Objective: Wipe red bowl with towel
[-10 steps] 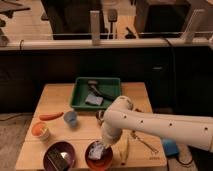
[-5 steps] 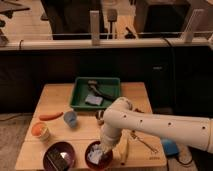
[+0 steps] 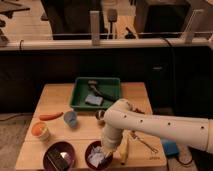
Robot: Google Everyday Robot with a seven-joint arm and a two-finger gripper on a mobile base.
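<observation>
Red bowl (image 3: 88,151) sits at the front edge of the tabletop (image 3: 87,132), near its middle, with the towel (image 3: 97,159) bunched inside it. The gripper (image 3: 106,149) points down into the bowl, on the towel; whether it is clenched cannot be told. A dark bowl (image 3: 60,156) stands just to its left. A green tray (image 3: 80,85) occupies the back edge.

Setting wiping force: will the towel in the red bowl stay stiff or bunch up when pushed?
Probably floppy: the towel lies crumpled in folds inside the red bowl. It looks light, so it may bunch and slide. The claw is right at it, over the bowl.
</observation>
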